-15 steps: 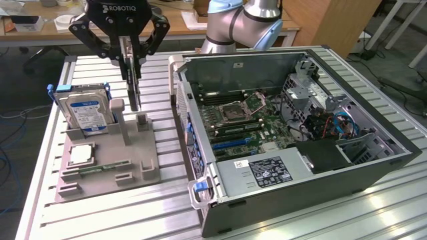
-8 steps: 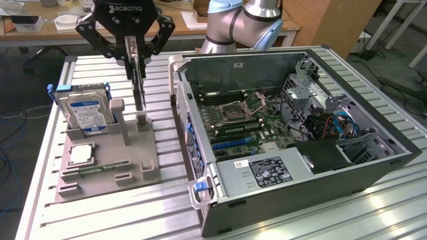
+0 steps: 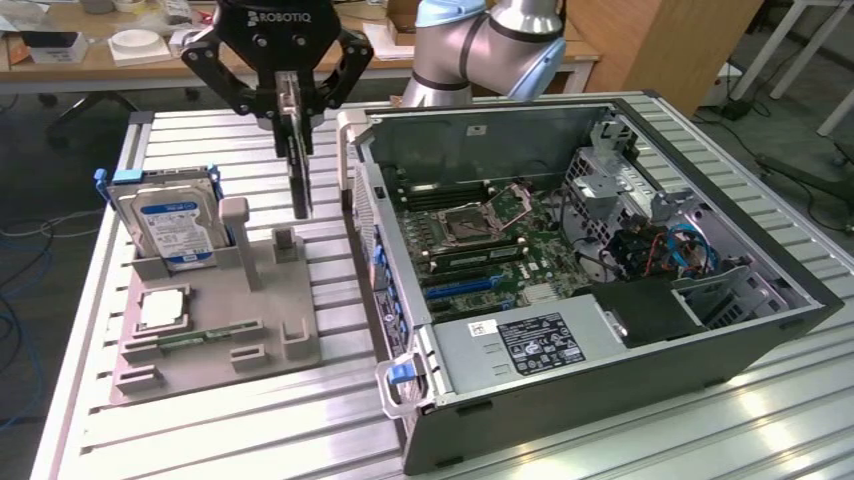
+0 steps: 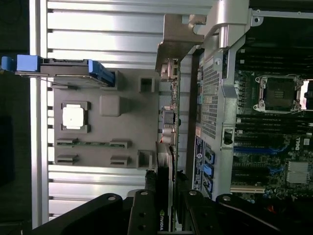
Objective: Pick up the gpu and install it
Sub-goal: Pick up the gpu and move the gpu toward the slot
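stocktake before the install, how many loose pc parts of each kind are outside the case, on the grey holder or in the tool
gpu, held in the tool: 1
hard drive: 1
cpu: 1
memory stick: 1
total: 4

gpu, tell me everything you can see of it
The gpu is a thin, flat, dark card seen nearly edge-on. It hangs upright, its upper end clamped by the gripper, over the grey parts holder and seemingly clear of it, beside the open computer case. A small green logo shows near the grip.
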Available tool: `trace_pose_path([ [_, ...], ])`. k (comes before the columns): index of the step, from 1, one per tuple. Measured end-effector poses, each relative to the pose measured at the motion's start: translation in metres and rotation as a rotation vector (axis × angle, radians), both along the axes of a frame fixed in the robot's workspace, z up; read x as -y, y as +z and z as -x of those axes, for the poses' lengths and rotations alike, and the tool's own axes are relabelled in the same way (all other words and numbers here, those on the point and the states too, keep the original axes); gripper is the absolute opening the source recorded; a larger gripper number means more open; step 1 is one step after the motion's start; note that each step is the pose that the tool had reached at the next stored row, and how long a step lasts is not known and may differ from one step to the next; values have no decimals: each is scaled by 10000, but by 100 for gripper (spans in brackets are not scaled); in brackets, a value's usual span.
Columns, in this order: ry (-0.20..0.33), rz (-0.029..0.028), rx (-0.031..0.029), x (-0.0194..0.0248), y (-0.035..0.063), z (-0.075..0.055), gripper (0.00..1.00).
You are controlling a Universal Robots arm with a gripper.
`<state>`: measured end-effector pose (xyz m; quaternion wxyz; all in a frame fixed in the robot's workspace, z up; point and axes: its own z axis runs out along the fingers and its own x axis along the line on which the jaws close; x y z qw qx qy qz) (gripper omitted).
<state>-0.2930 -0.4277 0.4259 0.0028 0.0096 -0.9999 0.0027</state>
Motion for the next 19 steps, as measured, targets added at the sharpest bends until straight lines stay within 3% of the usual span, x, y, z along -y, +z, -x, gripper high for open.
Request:
trace_pose_path([
  [19, 30, -1, 1, 0, -5, -207, 26],
])
